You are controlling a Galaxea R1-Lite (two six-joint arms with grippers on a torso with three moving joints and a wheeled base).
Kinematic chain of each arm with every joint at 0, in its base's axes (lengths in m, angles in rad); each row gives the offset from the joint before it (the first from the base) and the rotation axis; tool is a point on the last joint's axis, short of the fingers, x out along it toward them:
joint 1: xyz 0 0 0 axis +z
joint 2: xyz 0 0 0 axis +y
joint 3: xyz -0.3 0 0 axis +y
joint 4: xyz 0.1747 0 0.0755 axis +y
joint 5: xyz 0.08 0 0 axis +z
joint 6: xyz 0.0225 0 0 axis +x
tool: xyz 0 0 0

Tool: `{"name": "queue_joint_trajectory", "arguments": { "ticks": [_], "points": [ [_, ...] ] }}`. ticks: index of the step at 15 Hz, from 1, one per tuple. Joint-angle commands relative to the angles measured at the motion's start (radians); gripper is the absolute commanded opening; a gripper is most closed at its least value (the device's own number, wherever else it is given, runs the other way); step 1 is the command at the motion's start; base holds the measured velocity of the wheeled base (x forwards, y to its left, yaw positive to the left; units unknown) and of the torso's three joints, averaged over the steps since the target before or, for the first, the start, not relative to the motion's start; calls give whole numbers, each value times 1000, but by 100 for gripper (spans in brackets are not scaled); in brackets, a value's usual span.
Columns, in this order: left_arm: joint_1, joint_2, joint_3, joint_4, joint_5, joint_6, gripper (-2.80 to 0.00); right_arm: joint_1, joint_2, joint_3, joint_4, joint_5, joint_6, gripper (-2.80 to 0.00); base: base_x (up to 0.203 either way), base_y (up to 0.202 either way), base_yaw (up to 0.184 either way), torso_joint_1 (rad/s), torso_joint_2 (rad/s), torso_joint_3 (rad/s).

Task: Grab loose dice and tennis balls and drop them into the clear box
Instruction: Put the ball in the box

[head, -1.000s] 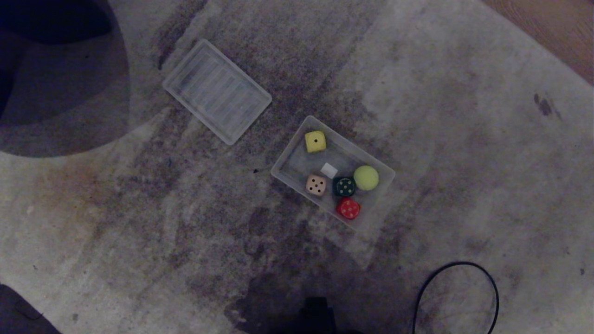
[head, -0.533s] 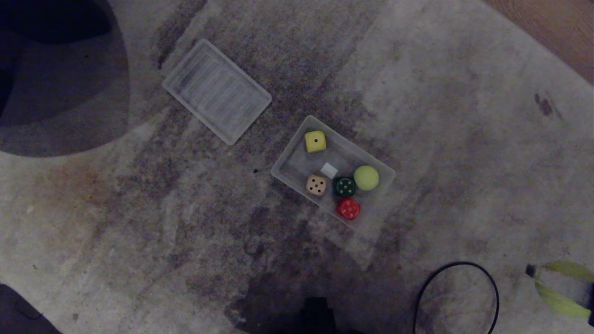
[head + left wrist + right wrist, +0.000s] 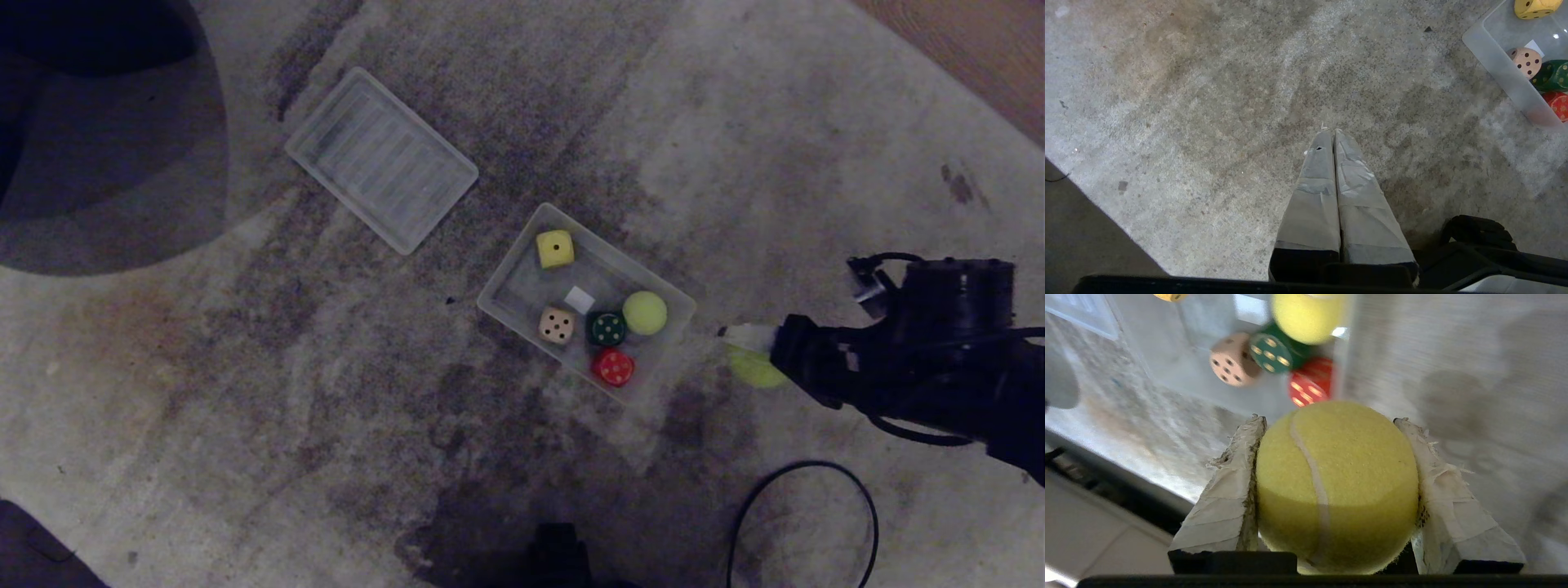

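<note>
The right pincer gripped a tennis ball just beside the clear box, whose long axis ran diagonally away to its left. The box already held four dice and another ball. The left pincer hung clenched, empty.

A: Non-task items, floor level?

B: One flat ribbed translucent lid, far left, lying flat on the grey mottled carpet. One black cable loop, near right.

A: Anything else?

B: Strip of wooden floor, far right corner. Dark round shadow, far left.
</note>
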Motion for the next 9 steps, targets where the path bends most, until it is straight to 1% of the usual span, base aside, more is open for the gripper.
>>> {"name": "queue_joint_trajectory", "arguments": {
  "ticks": [1,3,4,5,6,7,8,9],
  "points": [
    [0,1,0,0,1,-1,-280,45,200,-102,-30,4,14,-280,0,0,0,0,0,0],
    [0,1,0,0,1,-1,-280,74,297,-155,-126,5,19,-280,0,0,0,0,0,0],
    [0,1,0,0,1,-1,-280,92,340,-185,-216,6,20,-280,0,0,0,0,0,0],
    [0,0,0,0,1,-1,-280,105,365,-212,-278,15,24,-280,0,0,0,0,0,0],
    [0,1,0,0,1,-1,-280,119,372,-227,-303,37,27,-280,0,0,0,0,0,0],
    [0,1,0,0,0,-1,-280,119,365,-228,-304,39,27,-175,0,0,0,0,0,0],
    [0,1,0,0,1,-1,-280,120,349,-228,-304,41,27,0,0,0,0,0,0,0],
    [0,0,0,0,1,-1,-280,120,336,-228,-304,41,27,0,0,0,0,0,0,0]
  ]
}}
